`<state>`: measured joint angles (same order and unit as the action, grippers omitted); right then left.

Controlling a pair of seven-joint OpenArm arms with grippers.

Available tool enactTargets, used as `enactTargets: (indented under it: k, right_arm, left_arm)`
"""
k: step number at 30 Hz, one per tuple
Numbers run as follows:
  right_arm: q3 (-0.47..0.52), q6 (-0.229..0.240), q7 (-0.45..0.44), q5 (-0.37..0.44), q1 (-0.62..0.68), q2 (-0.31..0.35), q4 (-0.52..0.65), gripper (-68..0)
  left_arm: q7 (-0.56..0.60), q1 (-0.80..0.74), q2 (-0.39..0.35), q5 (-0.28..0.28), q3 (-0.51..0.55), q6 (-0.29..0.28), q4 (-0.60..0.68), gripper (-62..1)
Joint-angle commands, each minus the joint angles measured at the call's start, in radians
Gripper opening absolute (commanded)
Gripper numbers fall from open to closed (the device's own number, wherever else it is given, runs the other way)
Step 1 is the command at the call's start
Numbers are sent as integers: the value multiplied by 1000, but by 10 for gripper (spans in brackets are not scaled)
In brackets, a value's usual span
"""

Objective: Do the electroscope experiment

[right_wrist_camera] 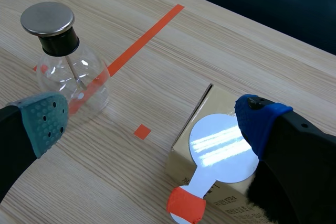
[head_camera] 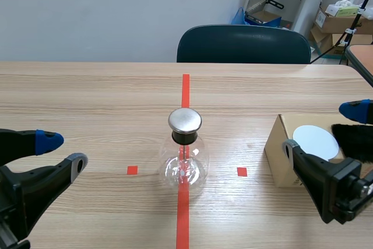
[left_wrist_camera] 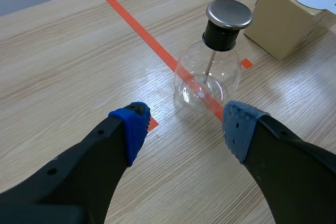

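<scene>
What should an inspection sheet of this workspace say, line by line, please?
Surface: wooden table, orange-red tape marks.
Job's things: glass electroscope with metal cap, upright on the middle tape line; white disc with red-taped handle and black furry thing, both on a cardboard box.
Clutter: nothing seen.
Grippers: left gripper open, right gripper open, both empty.
Cables: thin black cable behind the chair.
Surroundings: wall, stacked boxes.

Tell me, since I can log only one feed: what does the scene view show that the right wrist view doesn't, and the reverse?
Only the scene view shows the left gripper, open. Only the right wrist view shows the orange-red taped handle of the round white disc. Both show the clear glass flask with a metal cap and the brown cardboard box bearing the disc.
</scene>
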<state>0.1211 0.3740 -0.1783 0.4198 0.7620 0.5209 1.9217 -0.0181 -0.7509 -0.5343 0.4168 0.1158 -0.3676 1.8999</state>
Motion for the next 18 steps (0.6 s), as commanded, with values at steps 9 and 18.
enactTargets:
  k: [9,18]
  right_arm:
    - [2,-3,-8,11,-11,0,12,4]
    - [2,-3,-8,3,-11,0,12,4]
  left_arm:
    - [13,-2,7,6,4,2,12,-277]
    - [13,-2,7,6,4,2,12,-277]
